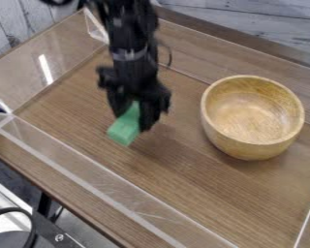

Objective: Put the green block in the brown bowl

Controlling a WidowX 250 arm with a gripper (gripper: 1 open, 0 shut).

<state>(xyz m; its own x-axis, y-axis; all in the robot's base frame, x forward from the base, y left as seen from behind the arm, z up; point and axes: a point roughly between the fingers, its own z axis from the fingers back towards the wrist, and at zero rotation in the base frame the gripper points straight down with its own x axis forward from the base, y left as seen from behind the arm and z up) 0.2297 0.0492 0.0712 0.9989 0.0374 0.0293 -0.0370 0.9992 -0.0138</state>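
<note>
The black pincer (129, 118) pinches the small bright green rectangular block (124, 128) above the tabletop, the round light-brown wooden bowl (252, 117) lying to its right.

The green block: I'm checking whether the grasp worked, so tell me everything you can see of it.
The green block is a small bright green bar with flat faces and a plain, matte look. It hangs tilted, its upper end pinched between the fingers of the black gripper, its lower end pointing down toward the camera. It appears lifted clear of the wooden table, touched only by the gripper. It sits left of the brown bowl, well apart from it.
</note>
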